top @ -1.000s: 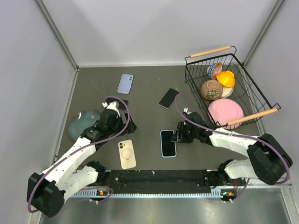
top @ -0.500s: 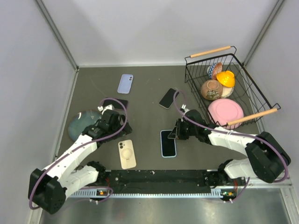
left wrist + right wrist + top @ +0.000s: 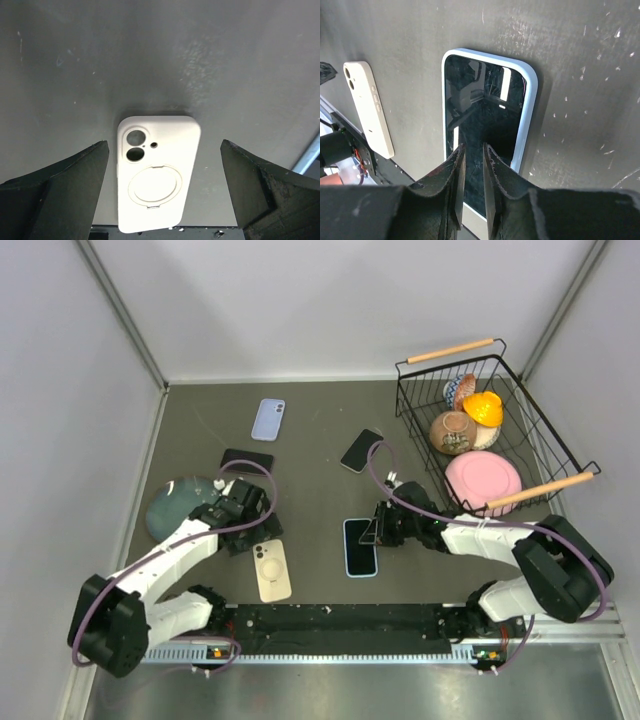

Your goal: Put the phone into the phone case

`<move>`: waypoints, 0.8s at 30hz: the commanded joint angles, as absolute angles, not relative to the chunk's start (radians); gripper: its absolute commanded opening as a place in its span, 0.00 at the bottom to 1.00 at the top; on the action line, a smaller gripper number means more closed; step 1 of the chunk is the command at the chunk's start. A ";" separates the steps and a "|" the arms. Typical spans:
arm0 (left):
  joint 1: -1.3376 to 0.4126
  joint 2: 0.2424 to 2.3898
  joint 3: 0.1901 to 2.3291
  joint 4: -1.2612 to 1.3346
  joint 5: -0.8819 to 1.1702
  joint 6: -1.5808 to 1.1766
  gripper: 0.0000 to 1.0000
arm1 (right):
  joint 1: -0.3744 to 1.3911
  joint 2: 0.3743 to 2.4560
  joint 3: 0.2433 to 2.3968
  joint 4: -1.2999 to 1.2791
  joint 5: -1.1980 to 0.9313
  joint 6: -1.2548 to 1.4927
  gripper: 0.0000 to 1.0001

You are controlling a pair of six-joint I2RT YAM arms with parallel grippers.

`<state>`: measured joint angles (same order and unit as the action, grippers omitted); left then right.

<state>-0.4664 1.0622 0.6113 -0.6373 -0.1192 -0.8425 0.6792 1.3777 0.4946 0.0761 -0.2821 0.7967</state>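
A dark-screened phone (image 3: pixel 360 547) lies face up inside a light blue case (image 3: pixel 530 107) near the table's front middle. My right gripper (image 3: pixel 379 529) hovers at its right edge. In the right wrist view its jaws (image 3: pixel 474 148) stand almost together over the screen (image 3: pixel 485 110), a thin slit between them and nothing in it. A cream case (image 3: pixel 271 570) with a ring on its back lies face down to the left. My left gripper (image 3: pixel 250 531) is over it, wide open; the cream case (image 3: pixel 156 172) shows between its fingers (image 3: pixel 75 175).
A black phone (image 3: pixel 361 450) lies at mid-table and another black phone (image 3: pixel 246 461) at the back left. A lavender case (image 3: pixel 268 419) lies farther back. A grey-blue dome (image 3: pixel 180 502) sits at the left. A wire basket (image 3: pixel 490 430) with bowls and a pink plate stands at the right.
My left gripper has moved toward the near edge, from the back-left black phone to above the cream case. The right gripper's jaws have narrowed over the blue-cased phone.
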 commanded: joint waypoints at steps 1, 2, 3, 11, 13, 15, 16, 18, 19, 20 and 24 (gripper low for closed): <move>-0.474 1.123 0.612 -0.681 -0.118 -0.854 0.99 | 0.689 1.374 0.482 0.067 -0.227 0.785 0.21; -0.479 1.127 0.614 -0.692 -0.120 -0.854 0.99 | 0.689 1.368 0.480 0.074 -0.230 0.787 0.21; -0.491 1.132 0.614 -0.693 -0.129 -0.856 0.99 | 0.689 1.362 0.479 0.077 -0.232 0.788 0.21; -0.555 1.158 0.609 -0.690 -0.155 -0.859 0.99 | 0.692 1.214 0.506 0.045 -0.248 0.782 0.50; -0.564 1.181 0.611 -0.677 -0.143 -0.845 0.99 | 0.692 1.184 0.512 0.029 -0.242 0.779 0.62; -0.575 1.204 0.612 -0.678 -0.144 -0.844 0.99 | 0.692 1.144 0.526 0.003 -0.238 0.775 0.66; -0.580 1.210 0.612 -0.681 -0.152 -0.845 0.99 | 0.692 1.134 0.531 0.003 -0.236 0.769 0.73; -0.589 1.230 0.612 -0.684 -0.160 -0.853 0.99 | 0.692 1.102 0.540 -0.035 -0.236 0.764 0.79; -0.592 1.235 0.612 -0.684 -0.164 -0.853 0.99 | 0.692 1.092 0.543 -0.041 -0.233 0.759 0.82; -0.597 1.241 0.611 -0.686 -0.167 -0.854 0.99 | 0.692 1.083 0.545 -0.046 -0.232 0.759 0.83; -0.612 1.275 0.620 -0.681 -0.176 -0.847 0.97 | 0.692 1.048 0.546 -0.060 -0.226 0.755 0.85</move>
